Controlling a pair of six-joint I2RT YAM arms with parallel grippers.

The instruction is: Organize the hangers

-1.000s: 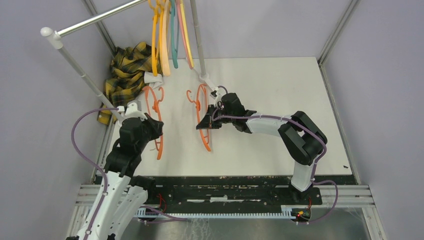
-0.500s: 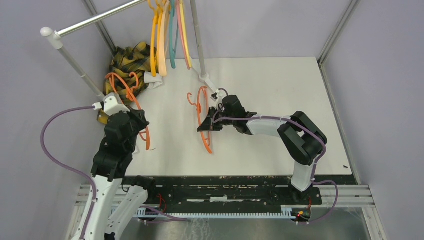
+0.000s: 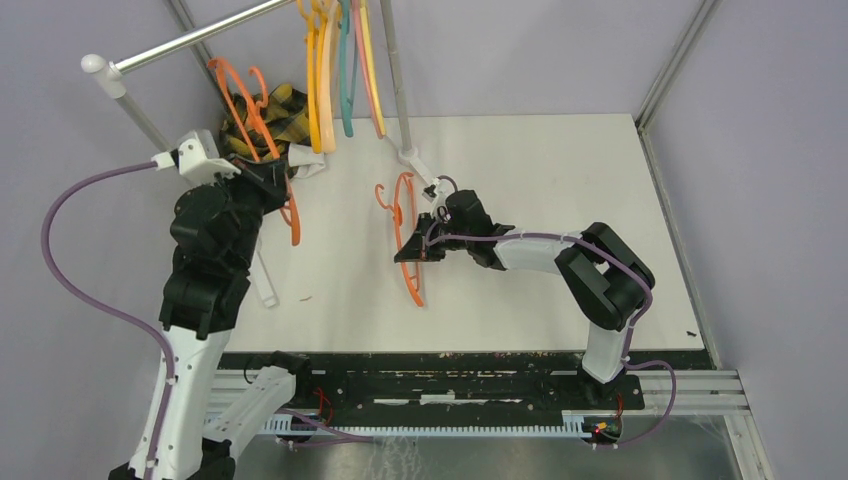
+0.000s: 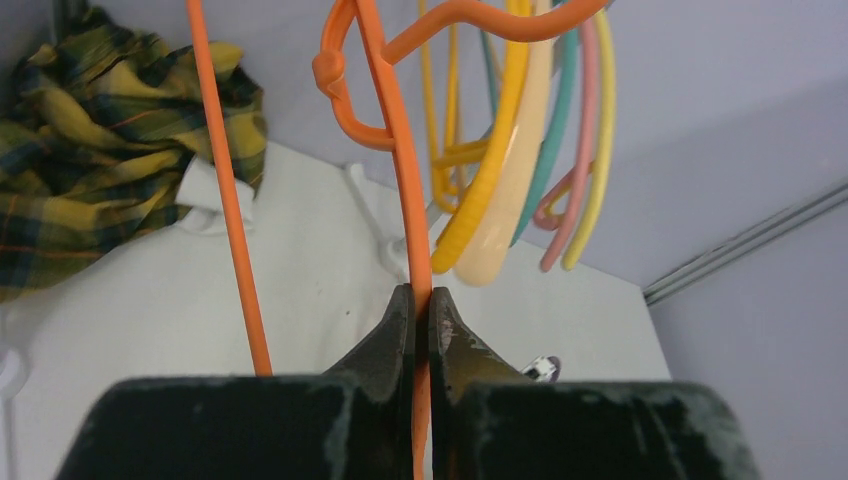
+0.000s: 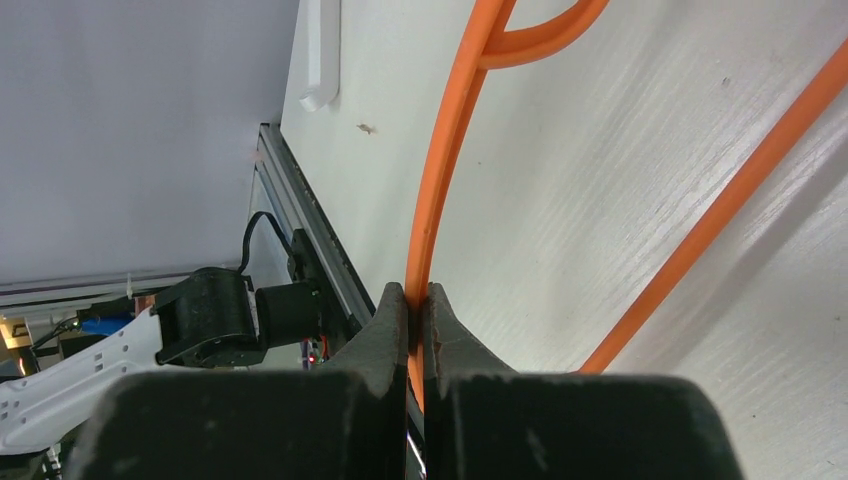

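Left gripper (image 4: 421,300): jaws pressed onto first orange hanger (image 4: 402,180), held aloft above plaid cloth (image 4: 100,170), near rack bar (image 3: 190,40).
Right gripper (image 5: 415,297): jaws pinching second orange hanger (image 5: 440,180), low at the middle of the table (image 3: 540,170).
Hung hangers (image 3: 330,80): bunched together, hanging from rack bar.
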